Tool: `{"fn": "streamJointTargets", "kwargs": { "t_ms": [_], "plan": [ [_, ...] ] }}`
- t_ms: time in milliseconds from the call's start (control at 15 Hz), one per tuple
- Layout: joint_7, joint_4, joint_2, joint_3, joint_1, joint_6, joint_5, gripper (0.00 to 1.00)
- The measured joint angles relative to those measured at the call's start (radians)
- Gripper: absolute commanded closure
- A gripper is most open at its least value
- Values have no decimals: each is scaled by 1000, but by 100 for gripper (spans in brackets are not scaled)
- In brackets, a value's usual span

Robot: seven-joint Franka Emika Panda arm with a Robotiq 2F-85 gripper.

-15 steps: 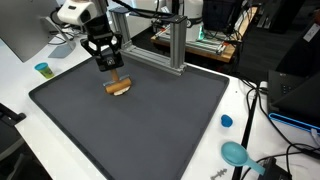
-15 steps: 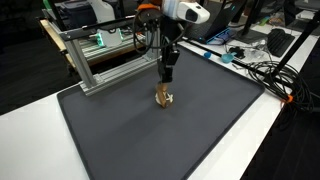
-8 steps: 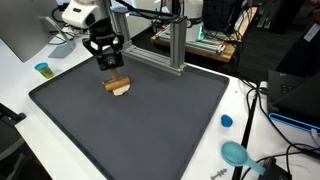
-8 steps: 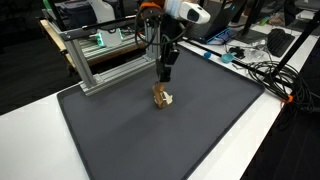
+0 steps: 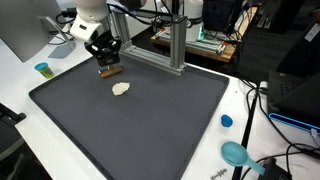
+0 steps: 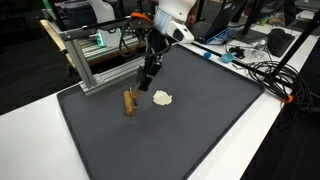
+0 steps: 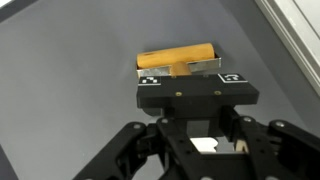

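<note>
The hand [image 7: 188,74] was clamped on the short stem of a wooden roller [image 7: 177,52], whose bar lay crosswise just past the fingertips. The roller sat low over a dark mat [image 5: 150,125] on the white surface [image 5: 20,75]; contact could not be determined. A pale flat lump [image 5: 121,88] lay nearby, apart from it.

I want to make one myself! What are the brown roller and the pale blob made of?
The brown roller looks like wood: matte honey-brown, smooth and stiff, though painted plastic is possible. The pale blob may be dough or putty: cream, dull, lumpy and flat with ragged edges.
</note>
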Motion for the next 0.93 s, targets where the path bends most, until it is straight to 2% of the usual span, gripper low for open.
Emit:
{"fn": "streamJointTargets", "kwargs": {
  "t_ms": [200,533,667,933],
  "plan": [
    [15,12,-2,-6,-21,-7,30,78],
    [-50,24,-78,25,-96,0,279,78],
    [-13,23,-105,29,-96,10,339,78],
    [118,23,-116,34,-62,5,341,78]
  ]
}}
